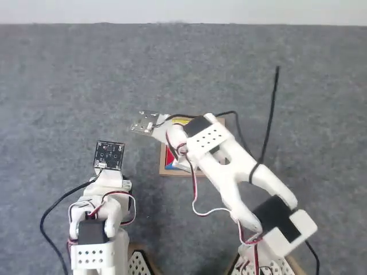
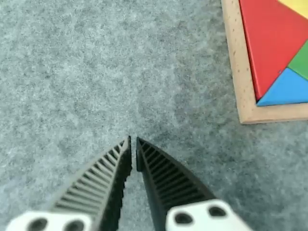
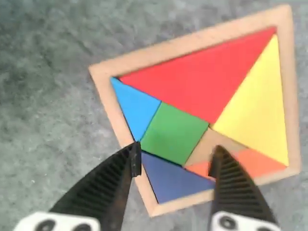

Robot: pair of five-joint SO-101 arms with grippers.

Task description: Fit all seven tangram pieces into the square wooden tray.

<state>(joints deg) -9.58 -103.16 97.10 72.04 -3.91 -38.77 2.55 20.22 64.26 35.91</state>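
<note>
A grey felt-like surface [image 1: 57,86] runs back to a pale wall [image 1: 172,10]. At the left, the left tool [image 2: 133,142] points at grey nap with its fingers pressed together and nothing between them, near a corner of the square wooden tray [image 3: 192,41]. The tray lies mid-surface, its sides square to the wall line, with grey surface on every side. Inside lie a red triangle [image 3: 202,77], yellow triangle [image 3: 260,110], green square [image 3: 173,132], light blue triangle [image 3: 137,108], dark blue triangle [image 3: 173,180] and an orange piece [image 3: 255,161], around a bare wooden gap [image 3: 209,144]. The right tool [image 3: 176,151] hangs over the tray, fingers spread, holding nothing. A black cable [image 1: 272,109] trails rightward.
</note>
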